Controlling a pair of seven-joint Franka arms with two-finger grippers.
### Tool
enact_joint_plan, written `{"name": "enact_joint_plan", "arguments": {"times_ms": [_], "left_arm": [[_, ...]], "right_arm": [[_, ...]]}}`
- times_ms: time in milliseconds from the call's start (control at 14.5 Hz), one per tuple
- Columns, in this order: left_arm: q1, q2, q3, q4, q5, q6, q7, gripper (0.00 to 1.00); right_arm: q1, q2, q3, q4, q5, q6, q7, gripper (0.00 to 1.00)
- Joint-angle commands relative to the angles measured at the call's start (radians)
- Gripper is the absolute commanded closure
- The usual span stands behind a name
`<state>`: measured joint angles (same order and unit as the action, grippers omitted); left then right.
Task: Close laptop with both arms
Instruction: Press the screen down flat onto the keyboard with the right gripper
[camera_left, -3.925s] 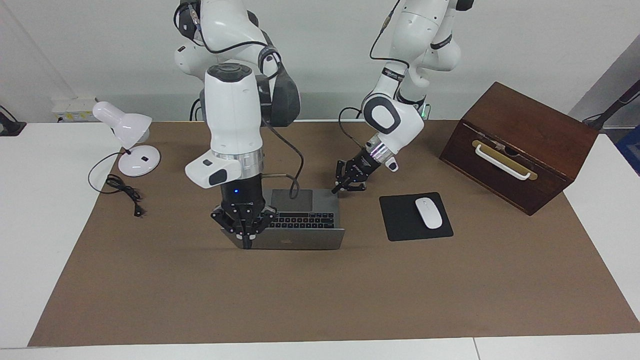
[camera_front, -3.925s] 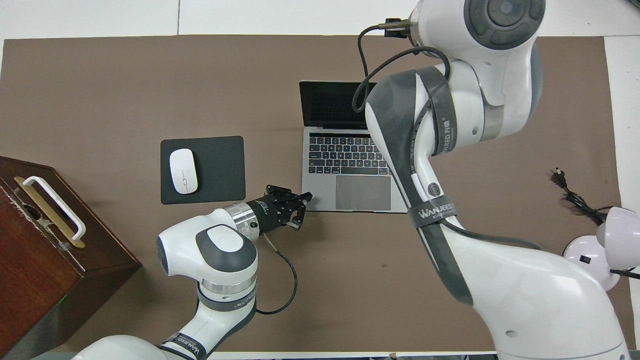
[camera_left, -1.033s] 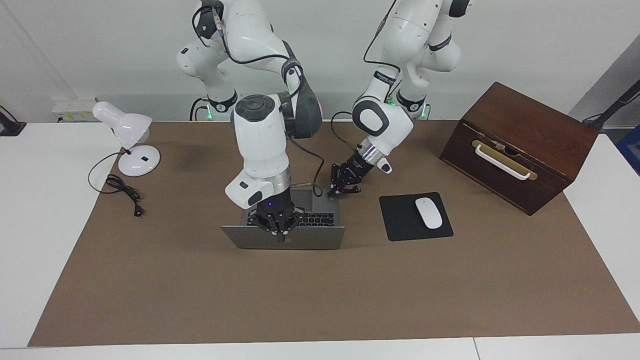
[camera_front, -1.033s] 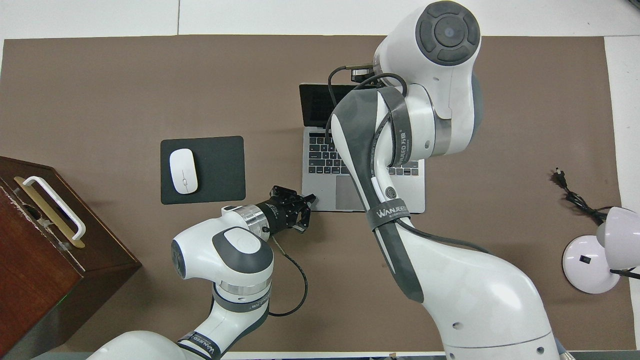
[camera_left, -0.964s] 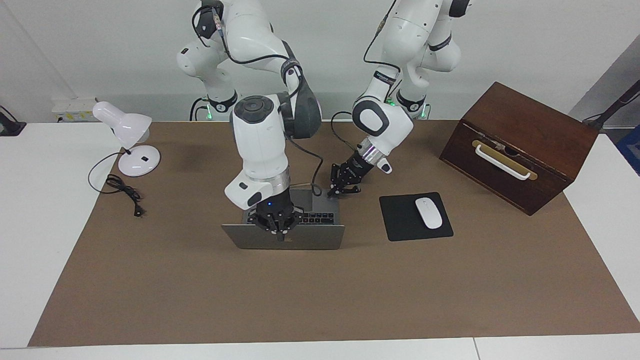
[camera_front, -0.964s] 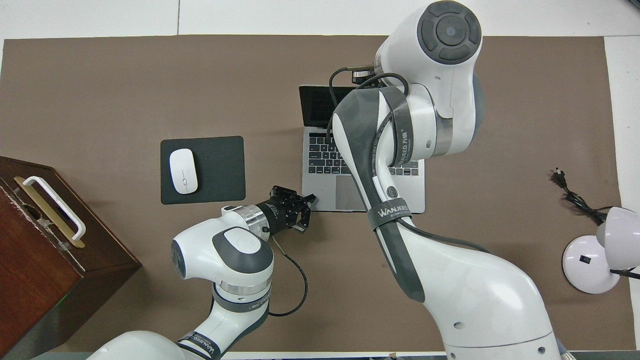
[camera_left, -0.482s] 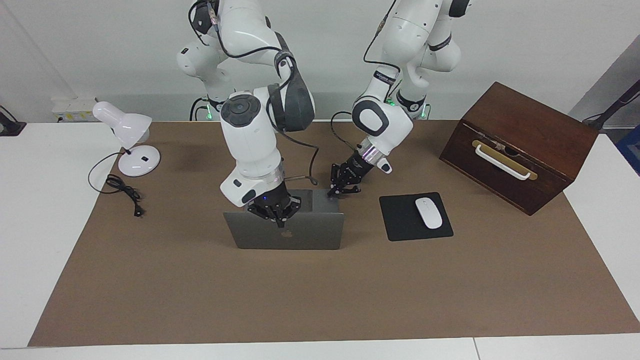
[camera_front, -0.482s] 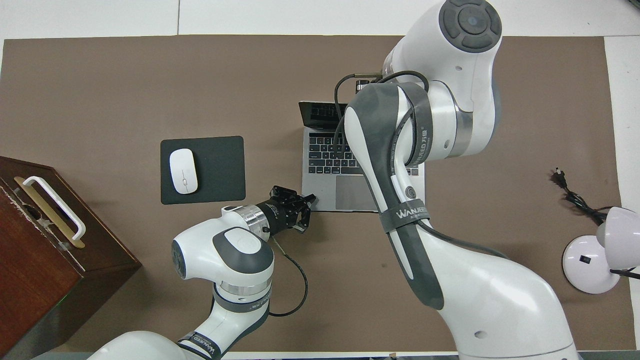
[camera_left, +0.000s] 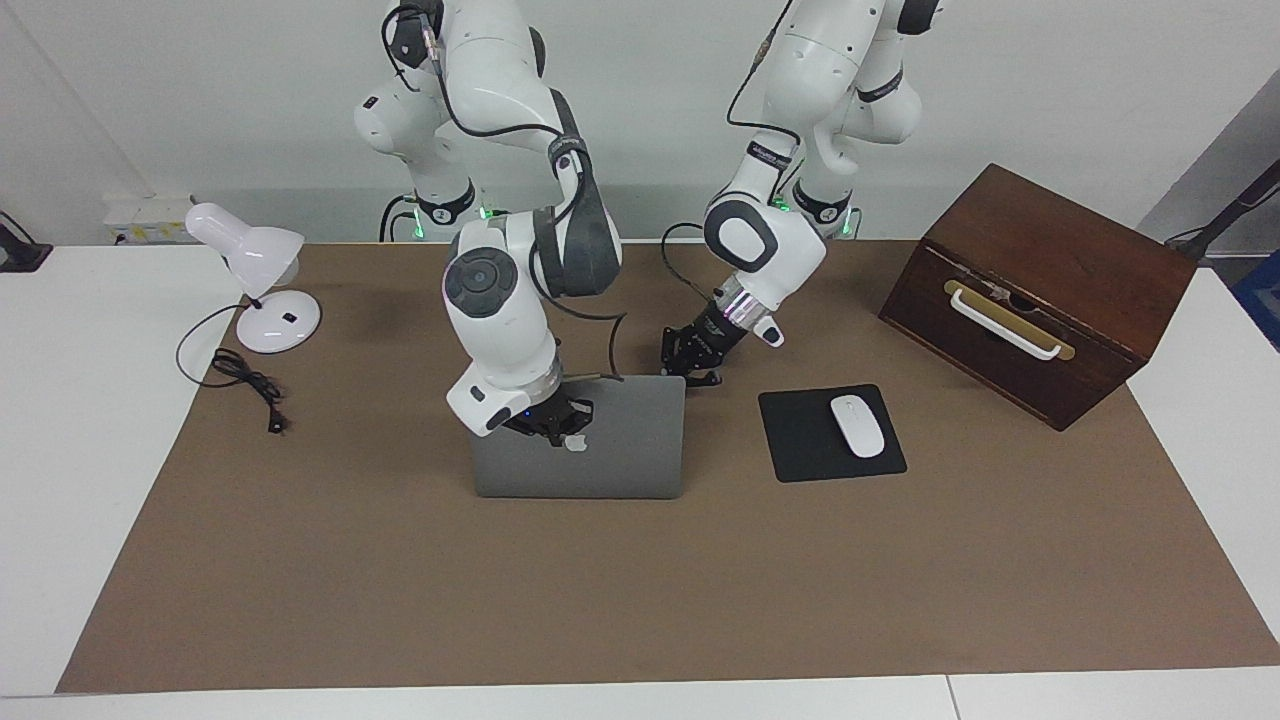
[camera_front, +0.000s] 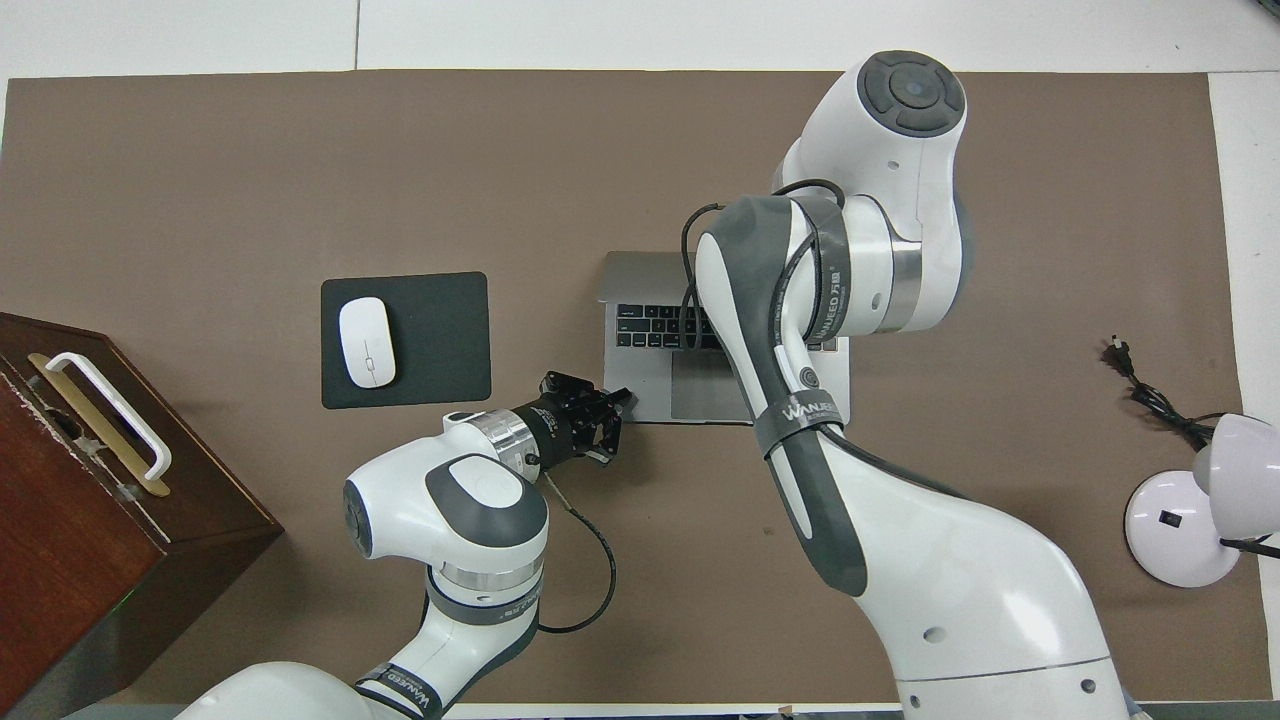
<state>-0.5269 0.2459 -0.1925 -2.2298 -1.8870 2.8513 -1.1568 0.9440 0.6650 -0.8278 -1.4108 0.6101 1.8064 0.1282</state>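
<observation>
White table (camera_left: 80, 480) under a brown mat (camera_left: 640, 590); plain white wall (camera_left: 1050, 90); wooden box (camera_left: 1040, 290), white desk lamp (camera_left: 255, 280).

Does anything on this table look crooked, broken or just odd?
Only the wooden box stands out: it sits turned at an angle to the table edge, at the left arm's end. Nothing looks broken or spilled.

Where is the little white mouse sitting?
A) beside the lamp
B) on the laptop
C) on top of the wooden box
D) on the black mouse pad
D: the white mouse lies on the black mouse pad, beside the laptop.
</observation>
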Motion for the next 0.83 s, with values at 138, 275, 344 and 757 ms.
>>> {"name": "enact_joint_plan", "arguments": {"times_ms": [138,275,344,757], "left_arm": [[-0.021,0.038,0.010,0.010,-0.029,0.026,0.026,1.00],[-0.021,0.039,0.010,0.010,-0.029,0.026,0.026,1.00],[-0.021,0.038,0.010,0.010,-0.029,0.026,0.026,1.00],[-0.019,0.039,0.010,0.010,-0.029,0.026,0.026,1.00]], "right_arm": [[0.012,-0.030,0.021,-0.071,0.040,-0.007,-0.039,1.00],[0.012,-0.030,0.024,-0.080,0.056,-0.007,-0.038,1.00],[0.012,-0.030,0.033,-0.088,0.056,-0.006,-0.038,1.00],[0.019,-0.030,0.035,-0.111,0.056,-0.002,-0.039,1.00]]}}
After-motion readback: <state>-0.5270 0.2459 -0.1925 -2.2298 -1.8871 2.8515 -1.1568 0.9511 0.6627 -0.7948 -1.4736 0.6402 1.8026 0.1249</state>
